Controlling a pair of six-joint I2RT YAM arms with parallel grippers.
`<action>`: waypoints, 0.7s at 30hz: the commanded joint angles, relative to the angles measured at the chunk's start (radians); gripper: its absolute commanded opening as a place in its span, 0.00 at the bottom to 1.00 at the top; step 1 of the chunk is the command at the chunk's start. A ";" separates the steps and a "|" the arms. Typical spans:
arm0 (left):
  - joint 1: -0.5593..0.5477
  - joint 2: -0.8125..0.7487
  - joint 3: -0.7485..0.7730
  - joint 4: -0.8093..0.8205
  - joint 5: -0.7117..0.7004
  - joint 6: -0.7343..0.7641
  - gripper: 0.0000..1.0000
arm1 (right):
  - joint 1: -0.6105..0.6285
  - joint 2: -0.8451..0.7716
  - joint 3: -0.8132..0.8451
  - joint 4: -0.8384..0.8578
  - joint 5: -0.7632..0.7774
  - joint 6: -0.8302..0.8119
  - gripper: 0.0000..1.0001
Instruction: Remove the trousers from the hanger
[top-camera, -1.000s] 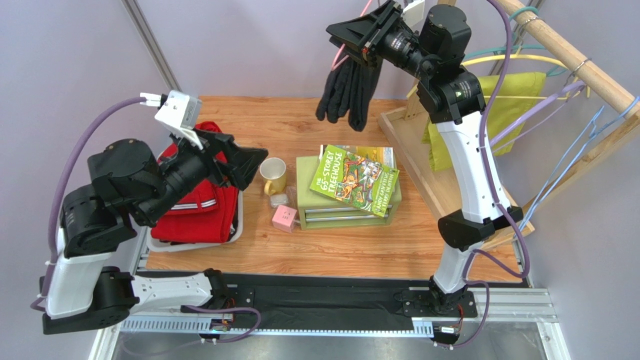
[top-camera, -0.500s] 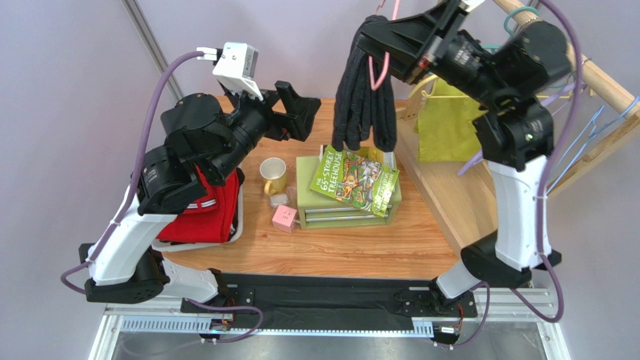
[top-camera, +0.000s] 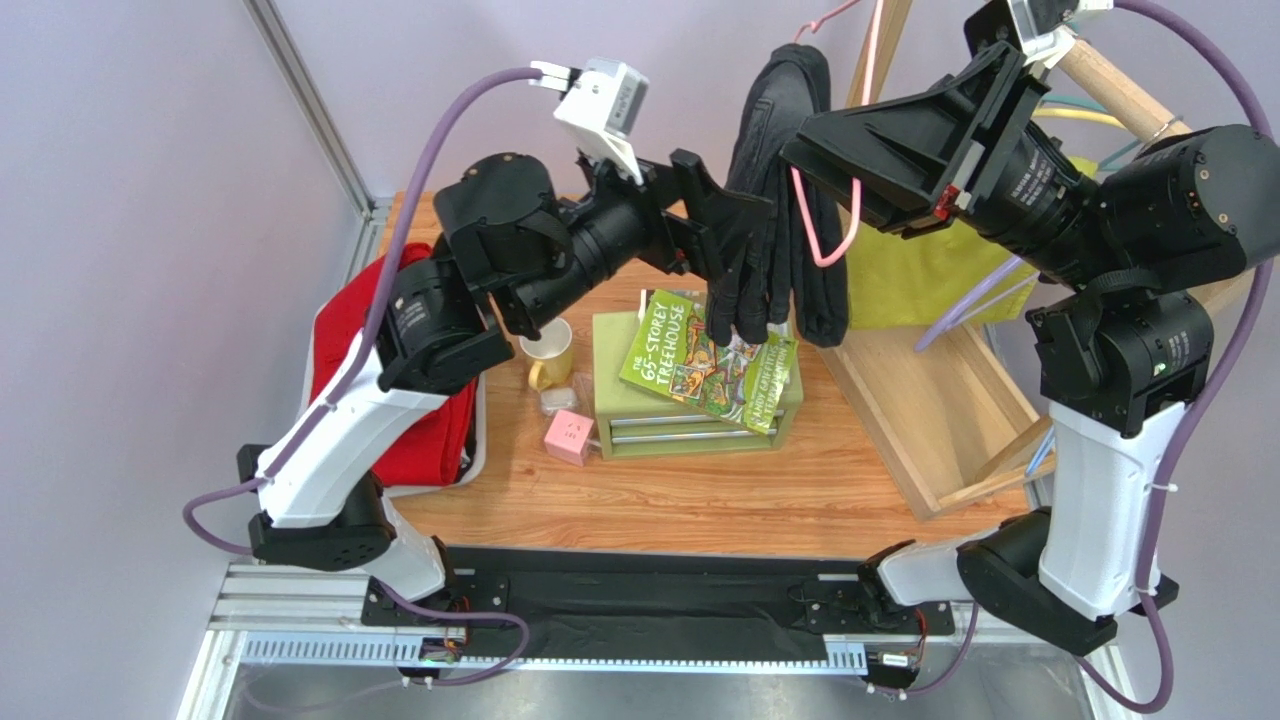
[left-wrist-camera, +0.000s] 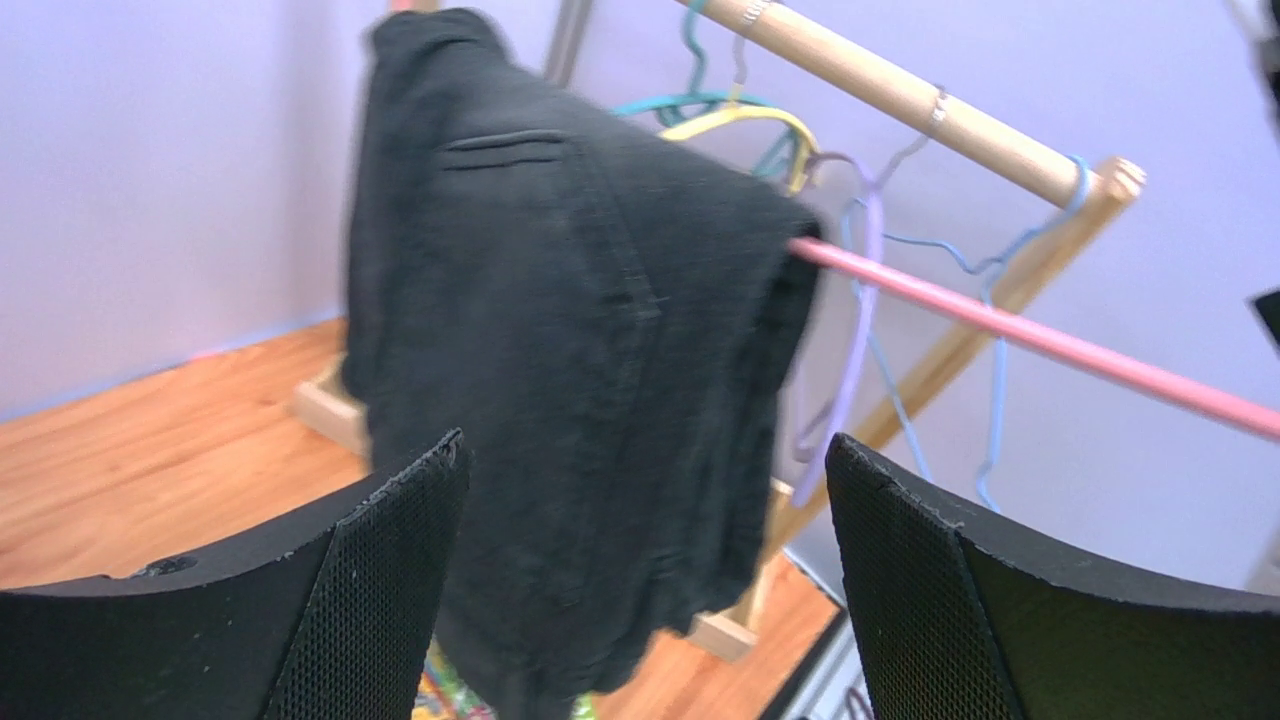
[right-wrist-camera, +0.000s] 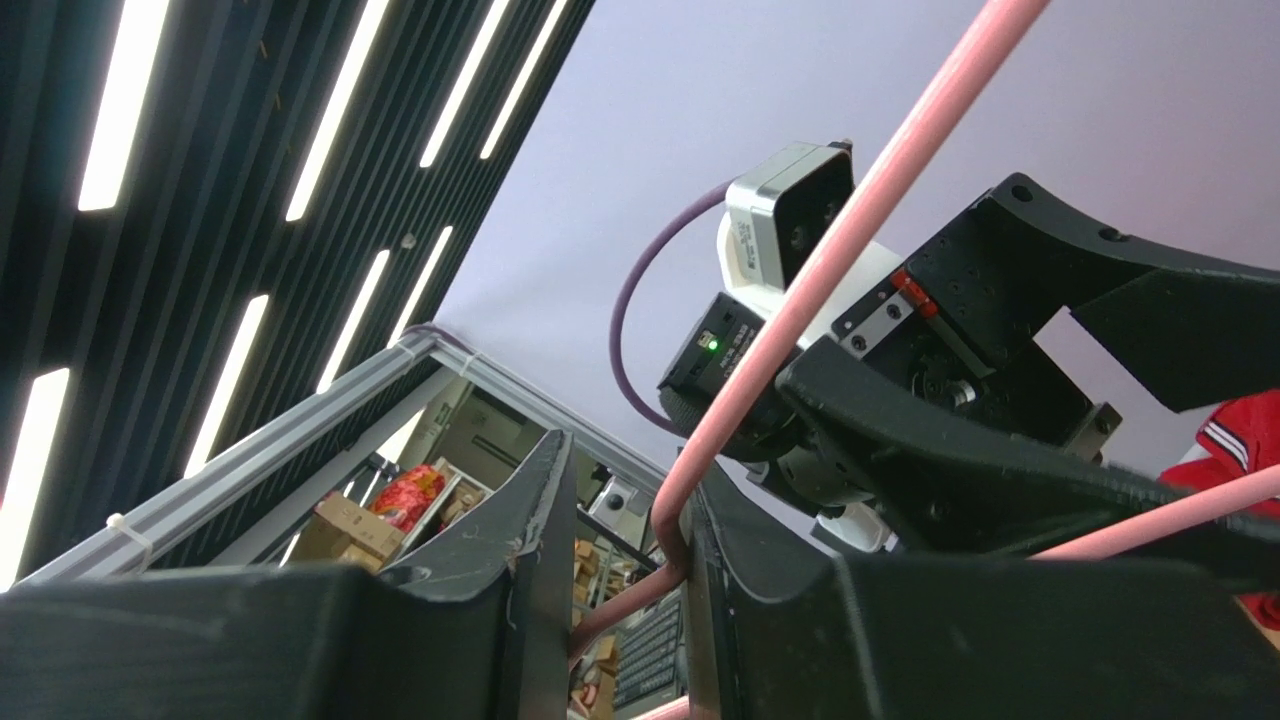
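Observation:
Black trousers hang folded over a pink hanger in mid-air above the table's middle. My right gripper is shut on the pink hanger's wire, which sits between its jaws. My left gripper is open and empty, just left of the trousers and level with them. In the left wrist view the trousers hang straight ahead beyond the spread jaws, with the pink bar running right. Yellow-green trousers hang on the rack behind.
A wooden rack with several empty hangers stands at the right, its base on the table. A red garment lies in a white basket at the left. A book on a green box, a yellow mug and a pink cube sit mid-table.
My right arm has swung the hanger with the black trousers rightward, toward the rack. My left arm has risen from the basket to the trousers, jaws open.

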 joint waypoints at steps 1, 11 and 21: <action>-0.053 0.025 0.075 0.041 0.041 -0.024 0.93 | 0.005 -0.044 -0.008 0.124 -0.034 -0.081 0.00; -0.074 0.070 0.107 -0.003 -0.075 0.042 0.87 | 0.005 -0.068 -0.005 0.135 -0.050 -0.046 0.00; -0.084 0.114 0.133 -0.010 -0.142 0.125 0.80 | 0.005 -0.085 -0.003 0.153 -0.050 -0.012 0.00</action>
